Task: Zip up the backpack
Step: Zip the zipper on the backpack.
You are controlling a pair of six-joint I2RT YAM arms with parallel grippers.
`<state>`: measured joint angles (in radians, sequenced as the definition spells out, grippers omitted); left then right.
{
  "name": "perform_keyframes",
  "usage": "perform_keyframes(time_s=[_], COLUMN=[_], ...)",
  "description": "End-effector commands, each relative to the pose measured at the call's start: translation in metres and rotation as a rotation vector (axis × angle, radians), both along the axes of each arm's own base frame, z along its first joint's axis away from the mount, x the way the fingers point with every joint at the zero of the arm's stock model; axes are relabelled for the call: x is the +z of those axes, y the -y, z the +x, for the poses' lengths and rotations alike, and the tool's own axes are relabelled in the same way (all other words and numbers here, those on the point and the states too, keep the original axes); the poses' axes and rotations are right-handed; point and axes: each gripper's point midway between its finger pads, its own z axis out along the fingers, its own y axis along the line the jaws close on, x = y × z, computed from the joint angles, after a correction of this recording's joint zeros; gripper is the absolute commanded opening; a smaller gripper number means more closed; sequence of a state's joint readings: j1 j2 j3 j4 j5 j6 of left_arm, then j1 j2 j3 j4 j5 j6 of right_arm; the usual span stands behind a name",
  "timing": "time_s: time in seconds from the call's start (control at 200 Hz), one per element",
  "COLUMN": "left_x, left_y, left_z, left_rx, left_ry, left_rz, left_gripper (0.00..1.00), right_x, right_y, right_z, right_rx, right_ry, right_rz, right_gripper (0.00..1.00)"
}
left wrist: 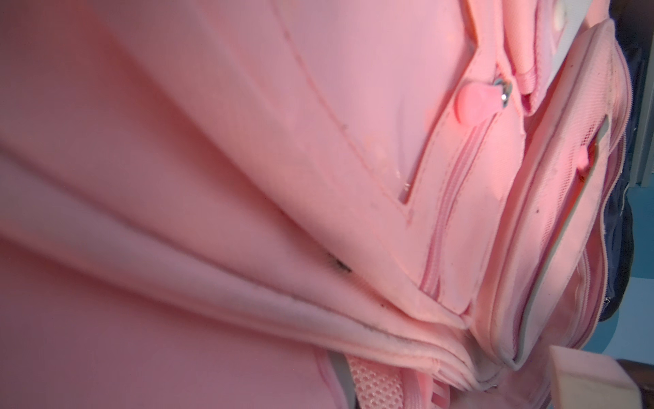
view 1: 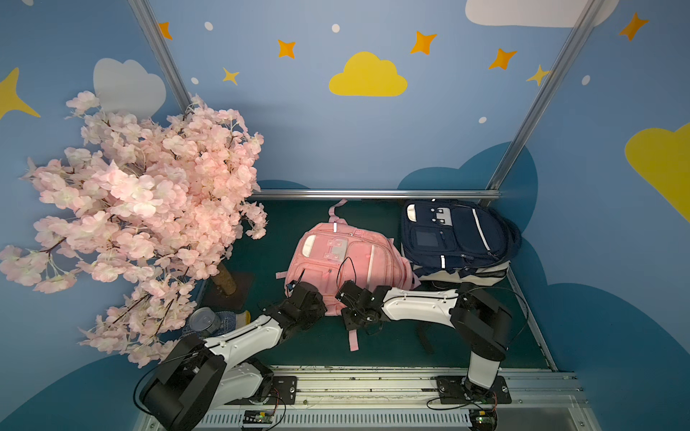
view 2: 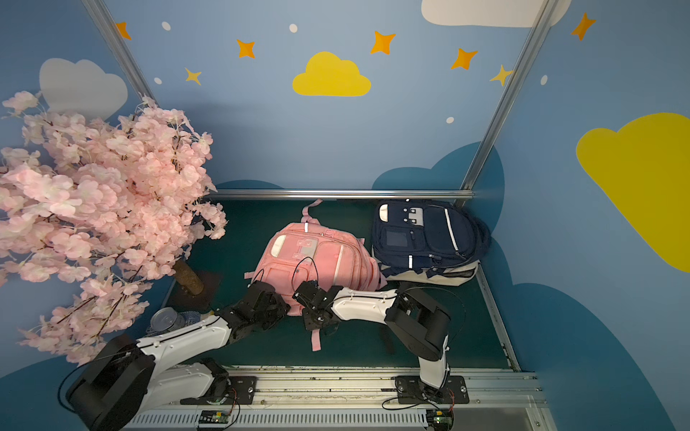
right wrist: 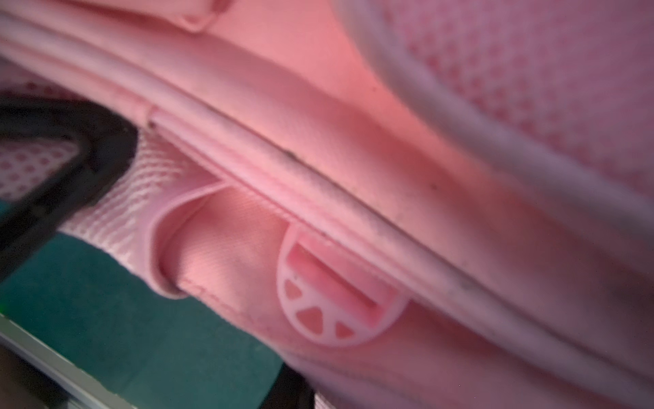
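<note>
Two clenched: left end effector [view 1: 298, 290] and right end effector [view 1: 345, 291] both sit at the near hem of the pink backpack [view 1: 336, 253], which lies flat on the tabletop [view 1: 392, 343] just beside the navy backpack [view 1: 451, 235]. What they pinch, if anything, is hidden. The bag looks soft and light, with creasing fabric likely to bunch or drag, so probably pin the cloth beside the zip track with one and take the small, smooth-looking pink zipper pull [left wrist: 476, 102] with the other.

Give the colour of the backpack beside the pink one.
Navy backpack, white trim; clearest in a top view.
</note>
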<state>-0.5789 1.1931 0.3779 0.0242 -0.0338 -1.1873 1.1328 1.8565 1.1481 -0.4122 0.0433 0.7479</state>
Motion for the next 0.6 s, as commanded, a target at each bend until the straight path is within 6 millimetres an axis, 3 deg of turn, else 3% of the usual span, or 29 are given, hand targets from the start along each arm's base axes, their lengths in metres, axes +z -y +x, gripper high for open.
perform_keyframes(time_s=[0.0,0.205,0.596], left_x=[0.024,0.024,0.028], left_y=[0.013,0.005,-0.027], left_z=[0.018,0.019,0.028], left_rx=[-0.014,-0.001,0.06], left_ry=[0.083,0.08,0.098], left_rz=[-0.043,-0.015,0.048], left_gripper=[0.03,0.03,0.02], right_x=[0.001,0.017,0.023], right_y=[0.006,0.012,0.055], right_z=[0.002,0.0,-0.005], right_rx=[-0.009,0.008,-0.069], right_ry=[0.029,0.097,0.067], right_rz=[-0.053,-0.085,-0.121], right_gripper=[0.0,0.0,0.0])
